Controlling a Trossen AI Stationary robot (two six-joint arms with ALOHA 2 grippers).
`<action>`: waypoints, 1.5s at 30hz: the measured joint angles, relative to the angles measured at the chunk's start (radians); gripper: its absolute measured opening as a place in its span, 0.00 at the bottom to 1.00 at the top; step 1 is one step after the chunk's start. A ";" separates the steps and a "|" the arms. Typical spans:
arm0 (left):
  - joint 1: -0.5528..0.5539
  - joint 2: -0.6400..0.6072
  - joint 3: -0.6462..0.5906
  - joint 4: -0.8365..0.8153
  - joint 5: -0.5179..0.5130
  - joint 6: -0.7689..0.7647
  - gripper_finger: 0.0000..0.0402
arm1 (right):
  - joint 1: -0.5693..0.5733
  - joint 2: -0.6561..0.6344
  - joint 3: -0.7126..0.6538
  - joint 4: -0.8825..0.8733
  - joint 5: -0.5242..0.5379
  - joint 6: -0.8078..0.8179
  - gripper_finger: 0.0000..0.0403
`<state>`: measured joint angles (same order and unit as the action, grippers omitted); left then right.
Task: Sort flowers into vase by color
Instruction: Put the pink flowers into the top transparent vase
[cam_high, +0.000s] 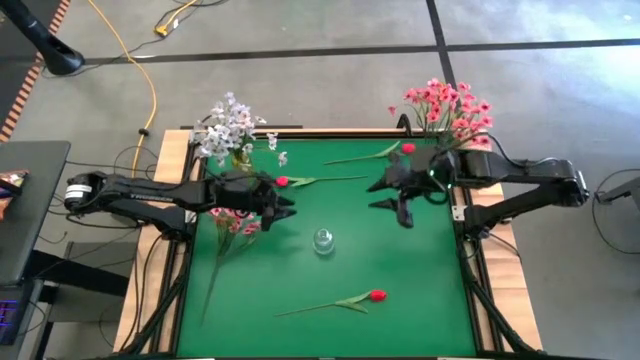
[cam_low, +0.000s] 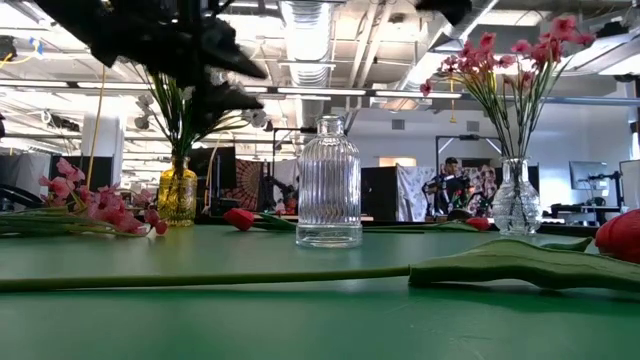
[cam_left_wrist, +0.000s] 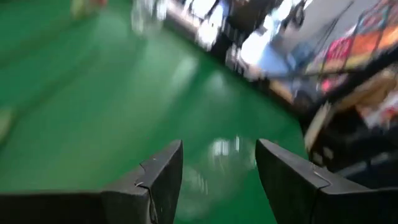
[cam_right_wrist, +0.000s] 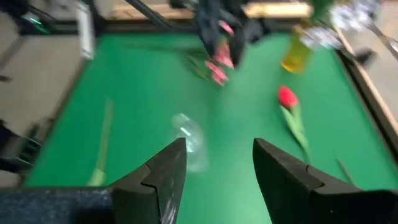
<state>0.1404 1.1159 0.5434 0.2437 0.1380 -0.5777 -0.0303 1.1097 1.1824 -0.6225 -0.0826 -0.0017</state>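
A ribbed clear glass vase (cam_high: 323, 241) (cam_low: 329, 180) (cam_right_wrist: 186, 134) stands empty at the table's middle. At the far left, a yellow vase (cam_high: 240, 157) (cam_low: 177, 196) holds whitish-lavender flowers (cam_high: 228, 125). At the far right, a clear vase (cam_low: 515, 197) holds pink flowers (cam_high: 450, 105). A pink spray (cam_high: 236, 222) (cam_low: 100, 210) lies flat under my left arm. Three red buds lie on the table (cam_high: 283, 182) (cam_high: 408, 149) (cam_high: 376, 296). My left gripper (cam_high: 290, 205) (cam_left_wrist: 217, 174) hovers open, left of the clear vase. My right gripper (cam_high: 385, 195) (cam_right_wrist: 217, 168) hovers open, up and to its far right.
The green mat (cam_high: 420, 290) is bare at its near right. A wooden frame (cam_high: 165, 200) borders the table. The near red bud's long stem and leaf (cam_low: 500, 265) lie across the front of the mat. A person (cam_low: 448, 185) stands in the room behind.
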 joint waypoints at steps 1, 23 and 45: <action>-0.011 -0.011 0.000 -0.052 0.010 -0.012 0.47 | 0.027 0.011 0.000 0.029 0.000 0.009 0.53; -0.561 -0.034 0.257 -1.266 -0.110 -0.821 0.47 | 0.202 0.309 0.000 0.184 0.000 -0.013 0.50; -0.854 -0.035 -0.076 -1.021 -0.160 -1.044 0.47 | 0.277 0.352 0.000 0.313 0.117 0.475 0.42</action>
<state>-0.7132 1.0813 0.4676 -0.7777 -0.0216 -1.6216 0.2468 1.4616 1.1824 -0.3095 0.0343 0.4737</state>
